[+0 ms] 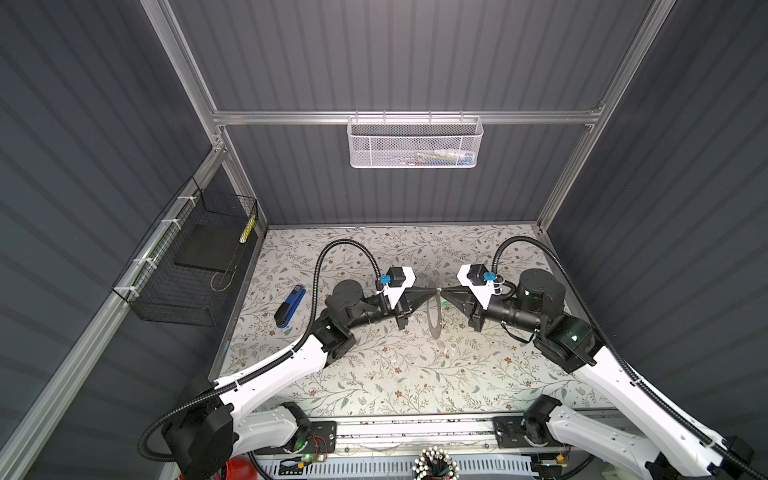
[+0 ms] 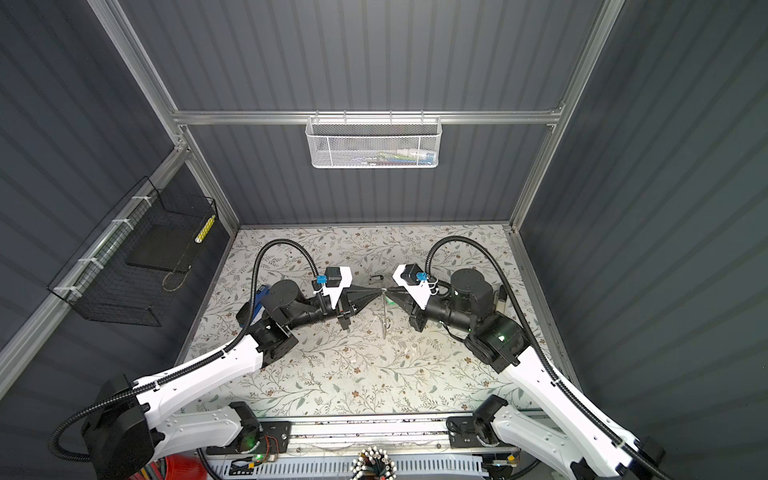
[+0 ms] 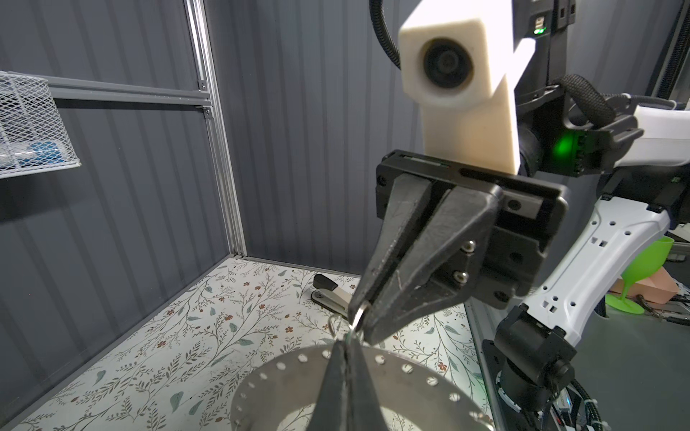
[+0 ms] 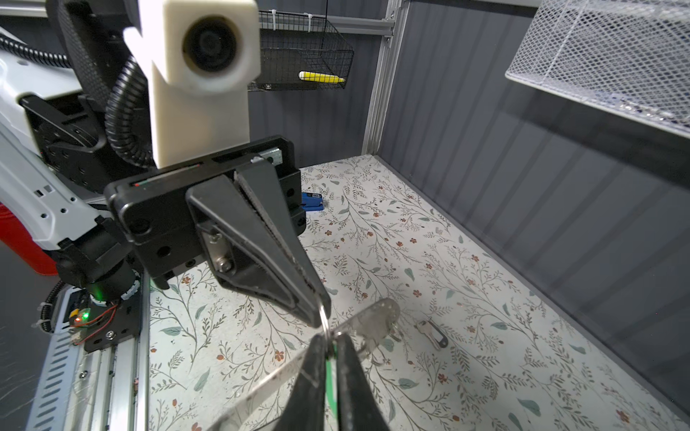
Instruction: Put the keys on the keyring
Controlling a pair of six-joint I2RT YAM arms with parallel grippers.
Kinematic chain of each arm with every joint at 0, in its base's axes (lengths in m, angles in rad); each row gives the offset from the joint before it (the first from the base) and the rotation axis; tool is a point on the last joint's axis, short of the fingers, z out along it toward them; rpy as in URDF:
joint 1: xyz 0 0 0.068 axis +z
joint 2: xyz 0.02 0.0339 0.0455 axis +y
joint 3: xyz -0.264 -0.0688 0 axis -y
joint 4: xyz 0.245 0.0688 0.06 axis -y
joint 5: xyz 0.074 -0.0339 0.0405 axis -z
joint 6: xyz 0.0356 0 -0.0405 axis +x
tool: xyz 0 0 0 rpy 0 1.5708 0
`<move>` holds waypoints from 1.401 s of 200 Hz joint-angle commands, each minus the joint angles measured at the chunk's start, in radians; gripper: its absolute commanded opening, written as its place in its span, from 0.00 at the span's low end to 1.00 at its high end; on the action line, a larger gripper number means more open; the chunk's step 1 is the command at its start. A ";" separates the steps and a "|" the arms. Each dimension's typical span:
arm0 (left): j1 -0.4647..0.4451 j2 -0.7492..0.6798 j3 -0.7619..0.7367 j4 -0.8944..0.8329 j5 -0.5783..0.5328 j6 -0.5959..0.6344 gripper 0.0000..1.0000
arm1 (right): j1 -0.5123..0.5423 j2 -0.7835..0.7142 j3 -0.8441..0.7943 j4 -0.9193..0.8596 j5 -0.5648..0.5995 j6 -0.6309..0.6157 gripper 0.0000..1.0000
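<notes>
Grey metal first: the keyring, a flat band with small holes round its rim, is off the table and stands on edge between your two arms. In both top views it shows only as a thin sliver. Your left gripper is clamped tight on its rim, and the ring appears to hang below the pinch. I judge that hold is chosen to leave the holes beside the pinch free and facing the other arm.

Your right gripper is closed too, on the green-tagged key. A green strip shows between its fingers, and the key's small wire loop sticks out past the tips, reaching the rim right by the left pinch. Gripping the tag and not the loop looks deliberate, since the loop is the part that has to pass through a hole. Whether the loop has caught a hole I cannot tell; the fingertips hide the spot.

The two tips meet nose to nose above the middle of the table, which gives each wrist camera a close look at the joint. The black-headed key lies flat on the table near the ring, apart from both grippers and not yet threaded. The blue stapler sits well off to the left, out of the way.
</notes>
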 commanded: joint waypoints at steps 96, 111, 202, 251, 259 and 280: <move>0.005 -0.021 0.190 -0.417 -0.025 0.301 0.30 | -0.019 0.019 0.105 -0.234 -0.034 -0.043 0.00; 0.006 -0.016 0.260 -0.591 -0.019 0.415 0.27 | -0.019 0.046 0.146 -0.323 -0.020 -0.060 0.00; -0.008 0.044 0.432 -0.945 -0.042 0.720 0.27 | -0.017 0.143 0.260 -0.456 -0.026 -0.082 0.00; -0.021 0.071 0.458 -0.968 -0.049 0.742 0.24 | -0.017 0.165 0.272 -0.469 -0.046 -0.084 0.00; -0.025 0.075 0.463 -0.971 -0.048 0.745 0.24 | -0.017 0.168 0.275 -0.472 -0.048 -0.083 0.00; -0.032 0.085 0.470 -0.978 -0.045 0.746 0.24 | -0.015 0.173 0.280 -0.474 -0.053 -0.081 0.00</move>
